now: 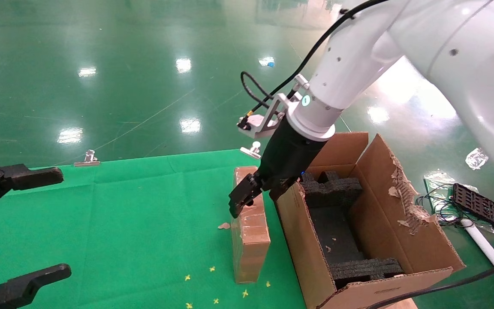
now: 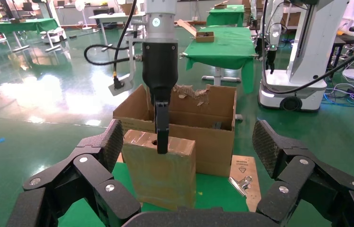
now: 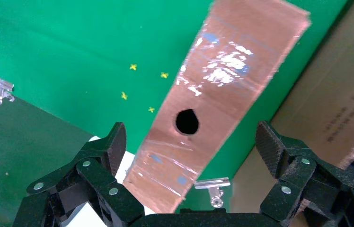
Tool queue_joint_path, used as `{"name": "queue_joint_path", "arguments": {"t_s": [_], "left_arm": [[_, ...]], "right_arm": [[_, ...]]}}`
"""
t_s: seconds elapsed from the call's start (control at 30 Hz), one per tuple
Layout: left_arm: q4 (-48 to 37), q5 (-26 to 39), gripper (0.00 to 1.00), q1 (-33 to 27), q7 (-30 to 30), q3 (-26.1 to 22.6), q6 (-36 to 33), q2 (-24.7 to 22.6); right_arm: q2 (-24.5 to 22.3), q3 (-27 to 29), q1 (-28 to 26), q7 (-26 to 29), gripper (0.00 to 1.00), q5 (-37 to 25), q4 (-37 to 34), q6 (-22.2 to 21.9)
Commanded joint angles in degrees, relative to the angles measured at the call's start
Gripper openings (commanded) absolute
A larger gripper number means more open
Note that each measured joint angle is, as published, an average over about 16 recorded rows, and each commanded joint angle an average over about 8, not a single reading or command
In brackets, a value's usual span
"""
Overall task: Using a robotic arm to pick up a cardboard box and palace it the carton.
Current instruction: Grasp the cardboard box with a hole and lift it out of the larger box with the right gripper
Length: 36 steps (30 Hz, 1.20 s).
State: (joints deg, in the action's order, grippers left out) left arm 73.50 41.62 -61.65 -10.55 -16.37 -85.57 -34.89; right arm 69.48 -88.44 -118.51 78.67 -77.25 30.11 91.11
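Observation:
The slim brown cardboard box [image 1: 250, 234] stands on its narrow edge on the green cloth, right beside the carton's [image 1: 302, 240] near wall. Its taped top face has a round hole [image 3: 187, 121]. My right gripper [image 1: 256, 198], on the white robotic arm [image 1: 341, 81], is open just above the box's top, one finger on each side, holding nothing. The right wrist view shows the box [image 3: 227, 80] lying between the spread fingers [image 3: 114, 144]. My left gripper [image 1: 19, 223] is open and idle at the far left, facing the box [image 2: 161, 175] and the carton [image 2: 213, 137].
Black foam inserts [image 1: 337, 189] line the carton, whose right flap is torn [image 1: 405, 201]. Binder clips [image 1: 87, 159] [image 1: 251, 149] hold the cloth's far edge. Cables and a black tray [image 1: 480, 206] lie on the floor to the right. Small yellow scraps [image 1: 212, 269] dot the cloth.

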Motion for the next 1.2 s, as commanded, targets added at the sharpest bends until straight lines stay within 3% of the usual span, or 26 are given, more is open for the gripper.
{"name": "queue_joint_path", "arguments": {"t_s": [0.03,0.13,0.17,0.23,0.3,0.43,0.57,0.7,1.2], "left_arm": [[0.0,0.0,1.00,0.0,0.0,0.0,0.0,0.0],[0.0,0.0,1.00,0.0,0.0,0.0,0.0,0.0],[0.0,0.0,0.96,0.0,0.0,0.0,0.0,0.0],[0.0,0.0,0.82,0.0,0.0,0.0,0.0,0.0],[0.0,0.0,0.63,0.0,0.0,0.0,0.0,0.0],[0.0,0.0,0.22,0.0,0.0,-0.1,0.0,0.0],[0.0,0.0,0.05,0.0,0.0,-0.1,0.0,0.0],[0.0,-0.1,0.00,0.0,0.0,-0.1,0.0,0.0],[0.0,-0.1,0.00,0.0,0.1,-0.1,0.1,0.1]], "right_arm": [[1.1,-1.3,0.3,-0.3,0.78,1.0,-1.6,-0.1],[2.4,-2.9,0.8,-0.7,0.41,1.8,-3.3,-0.1],[2.8,-3.4,0.9,-0.9,0.29,2.0,-3.7,-0.1],[3.4,-4.4,1.1,-1.1,0.08,2.5,-4.6,-0.2],[3.9,-5.3,1.2,-1.3,0.00,2.9,-5.2,-0.2],[4.6,-6.8,1.2,-1.5,0.00,3.8,-6.1,-0.3],[5.1,-8.0,1.1,-1.6,0.00,4.6,-6.8,-0.5],[5.6,-9.0,1.2,-1.6,0.00,5.1,-7.6,-0.9],[6.0,-10.5,1.6,-4.1,0.00,6.2,-10.5,-1.8]]}}
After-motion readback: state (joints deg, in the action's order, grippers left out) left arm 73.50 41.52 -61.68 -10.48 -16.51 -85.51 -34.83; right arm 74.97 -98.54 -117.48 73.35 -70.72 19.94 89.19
